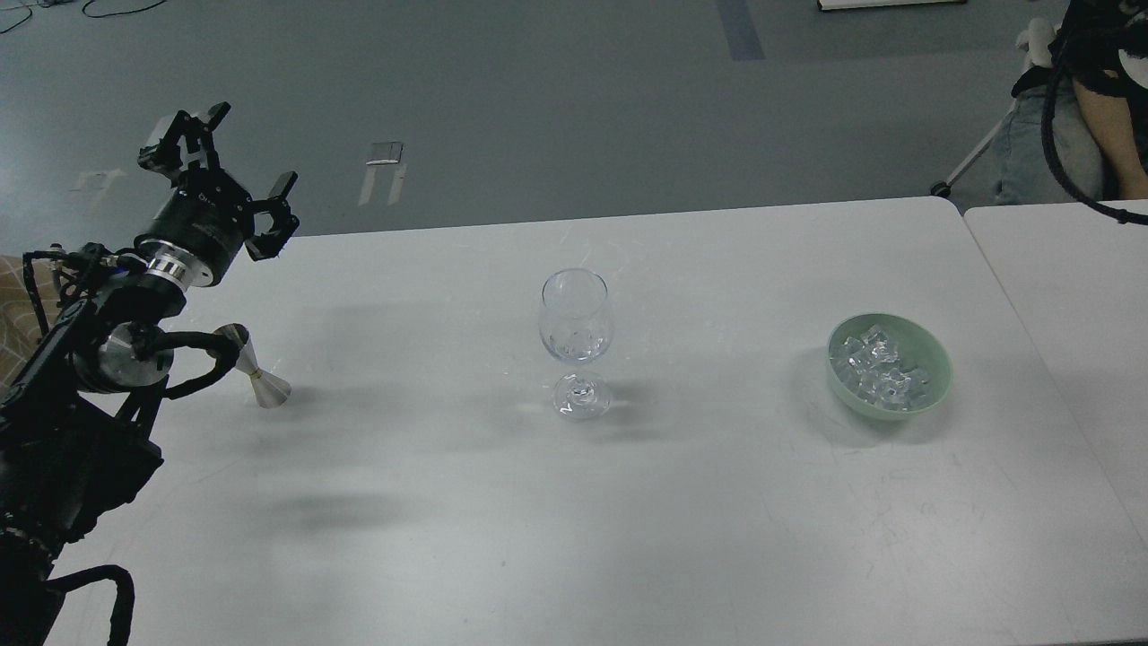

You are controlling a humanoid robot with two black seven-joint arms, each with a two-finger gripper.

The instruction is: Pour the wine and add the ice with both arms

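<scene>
The ice lies as a heap of small clear cubes inside a pale green bowl, which sits on the white table at about three o'clock from the table's middle, well apart from everything else. At the centre of the table stands a clear stemmed wine glass, upright; a few glassy highlights show low in its bowl, though whether that is ice or mere reflection cannot be told. Out at nine o'clock from the glass, near the table's left edge, a small silver double-cone jigger leans tilted, partly behind the left arm and its looped black cable. That arm rises from the lower left corner, and its far end, the left gripper, is lifted off the table at about ten o'clock from the glass, fingers spread apart and holding nothing. The right arm and its gripper do not show. Past the table's far right corner, at about two o'clock, part of a seated person is visible.
</scene>
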